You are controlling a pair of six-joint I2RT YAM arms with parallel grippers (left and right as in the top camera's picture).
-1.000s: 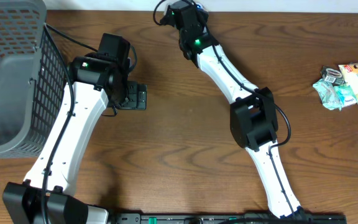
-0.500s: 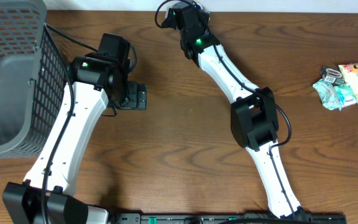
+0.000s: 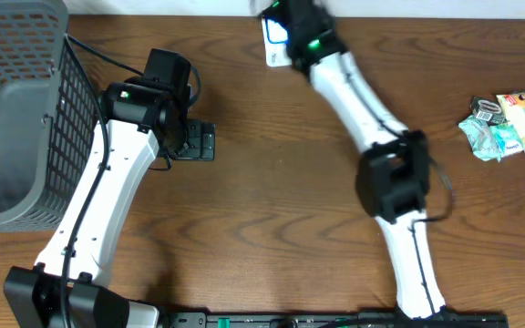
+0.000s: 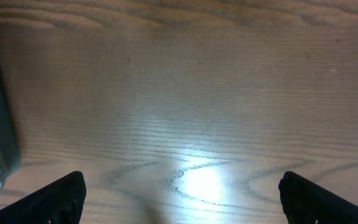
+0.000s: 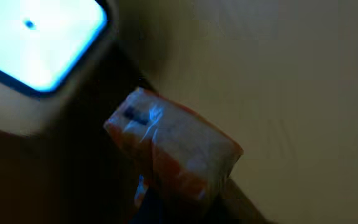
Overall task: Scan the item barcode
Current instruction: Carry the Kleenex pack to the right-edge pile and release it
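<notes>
The orange-and-white packet (image 5: 173, 149) sat pinched between the jaws of the right gripper (image 3: 288, 27) at the far edge of the table (image 3: 262, 210), just beside a lit panel (image 5: 36, 43). This was presumably the scanner, so the scan looked over but unconfirmed. The left gripper (image 4: 182, 193) hung empty, jaws spread wide, beside a wire basket (image 3: 16, 109); spare packets (image 3: 509, 118) lay well apart, nothing obstructing.

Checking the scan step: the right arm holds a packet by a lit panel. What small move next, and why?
Probably ease the packet away from the lit panel, to the right: the right gripper is shut on it, beside the panel.
</notes>
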